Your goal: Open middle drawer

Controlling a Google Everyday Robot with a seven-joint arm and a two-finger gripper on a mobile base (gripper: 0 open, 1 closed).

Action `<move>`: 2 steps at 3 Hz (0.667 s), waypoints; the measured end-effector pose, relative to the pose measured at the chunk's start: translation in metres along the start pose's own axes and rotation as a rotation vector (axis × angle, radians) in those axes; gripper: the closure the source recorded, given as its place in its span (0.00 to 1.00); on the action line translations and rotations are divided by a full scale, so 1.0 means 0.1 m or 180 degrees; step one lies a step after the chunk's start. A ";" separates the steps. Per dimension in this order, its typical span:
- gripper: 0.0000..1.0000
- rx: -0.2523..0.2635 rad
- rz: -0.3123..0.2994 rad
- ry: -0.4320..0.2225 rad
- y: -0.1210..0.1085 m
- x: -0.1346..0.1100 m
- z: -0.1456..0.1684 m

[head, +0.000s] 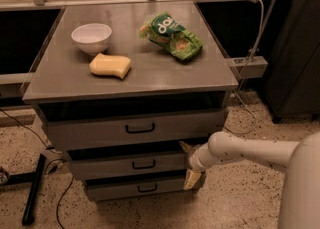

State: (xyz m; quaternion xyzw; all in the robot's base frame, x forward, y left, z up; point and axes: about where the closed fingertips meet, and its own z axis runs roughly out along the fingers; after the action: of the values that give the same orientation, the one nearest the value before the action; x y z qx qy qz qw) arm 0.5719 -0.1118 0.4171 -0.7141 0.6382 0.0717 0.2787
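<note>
Middle drawer [115, 167]: lower centre of frame, second of three in the grey cabinet [65, 80]. Its black handle [143, 165] is untouched. Gripper [188, 164]: at the drawer front's right end, fingers spread wide, one above and one below the panel. Nothing visibly clamped.

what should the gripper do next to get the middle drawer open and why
Probably close the gripper on the right end of the middle drawer front, then pull. It sits open at one end of the drawer front, so pulling now would likely catch nothing.
</note>
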 end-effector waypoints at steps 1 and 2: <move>0.00 -0.0006 -0.0001 0.0036 -0.05 0.09 0.14; 0.19 -0.0007 0.0000 0.0036 -0.04 0.09 0.14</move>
State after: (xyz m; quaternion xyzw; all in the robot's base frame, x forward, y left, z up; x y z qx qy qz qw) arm 0.5814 -0.1130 0.4023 -0.7148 0.6396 0.0683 0.2742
